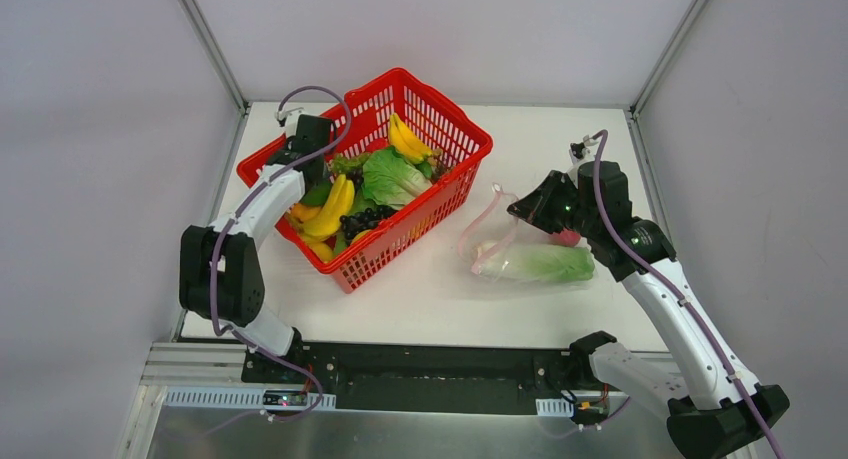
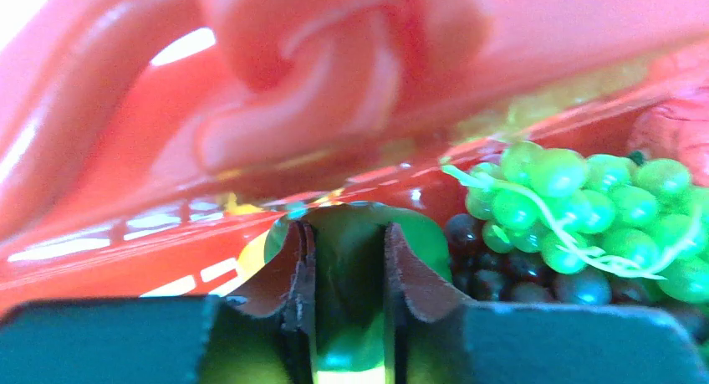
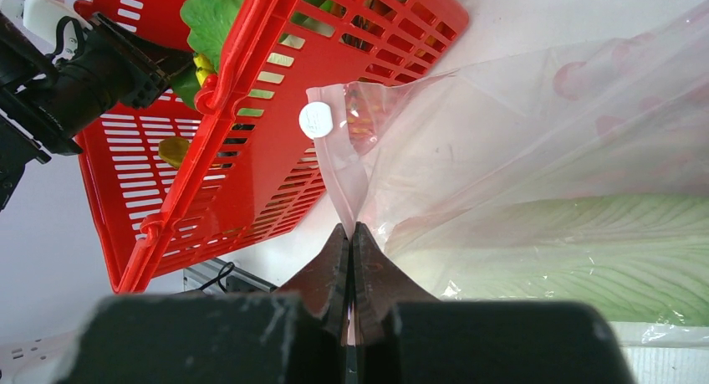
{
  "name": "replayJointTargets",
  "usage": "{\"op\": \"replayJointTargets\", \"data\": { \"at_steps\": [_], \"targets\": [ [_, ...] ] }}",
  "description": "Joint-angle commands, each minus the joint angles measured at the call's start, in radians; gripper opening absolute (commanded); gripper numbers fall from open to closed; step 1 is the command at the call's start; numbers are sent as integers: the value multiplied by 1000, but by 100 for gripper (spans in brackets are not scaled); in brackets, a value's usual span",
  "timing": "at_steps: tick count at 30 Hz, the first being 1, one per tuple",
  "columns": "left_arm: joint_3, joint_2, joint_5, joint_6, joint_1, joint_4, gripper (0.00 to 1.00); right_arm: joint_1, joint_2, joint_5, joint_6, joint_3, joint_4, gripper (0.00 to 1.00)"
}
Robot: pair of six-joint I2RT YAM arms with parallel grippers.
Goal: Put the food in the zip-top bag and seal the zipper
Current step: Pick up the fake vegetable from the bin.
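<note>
My left gripper point(image 2: 344, 233) is down in the far-left corner of the red basket point(image 1: 392, 251). Its jaws stand narrow around a round green fruit point(image 2: 422, 238) that fills the gap between the pads (it reads to me as a grip, though I cannot say how firm). My right gripper point(image 3: 351, 233) is pinched shut on the mouth edge of the zip-top bag point(image 1: 478, 241), right at the pink zipper point(image 3: 339, 179), and holds that edge up off the table point(image 1: 440, 299).

The coming move turns on one relation. Seen from above, the bag lies at about 4 o'clock from my left jaws, well apart, beyond the basket's near-right wall. Its mouth faces 9 o'clock, toward the basket, and the cabbage point(image 1: 540, 264) already inside lies with its long axis from 9 to 3. I judge the fruit should go in along that same line. My left arm is nearer the basket and my right is nearer the bag.

I count one bag, one basket and one cabbage in the bag, with something pink beside it that I cannot make out. The basket holds:
- two bunches of bananas point(image 1: 332, 207)
- one leafy green point(image 1: 390, 176)
- one bunch of dark grapes point(image 1: 365, 220)
- one bunch of light-green grapes point(image 2: 585, 192)
</note>
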Motion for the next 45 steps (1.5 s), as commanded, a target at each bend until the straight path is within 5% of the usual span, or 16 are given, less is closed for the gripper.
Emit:
{"op": "replayJointTargets", "data": {
  "at_steps": [1, 10, 16, 24, 31, 33, 38, 43, 45],
  "targets": [
    [-41, -48, 159, 36, -5, -55, 7, -2, -15, -17, 12, 7, 50, 0],
    [-95, -174, 224, 81, -37, 12, 1, -3, -21, -8, 14, 0, 50, 0],
    [-112, -192, 123, 77, -25, -15, 75, -2, -16, -12, 15, 0, 53, 0],
    [-118, -128, 154, 39, 36, -1, 89, -2, -5, -22, 15, 8, 56, 0],
    [-110, -43, 169, 14, 45, 18, 82, -2, -2, -26, 18, 12, 55, 0],
    [-105, -28, 182, 8, 46, 22, 72, -2, -2, -29, 18, 16, 53, 0],
    [-125, -59, 247, 8, 45, 48, 27, -2, -3, -27, 19, 19, 51, 0],
    [-154, -132, 263, 0, 44, 49, 2, -2, -3, -27, 20, 18, 52, 0],
    [-163, -165, 275, -5, 44, 46, 0, -2, -3, -29, 20, 17, 51, 0]
  ]
}}
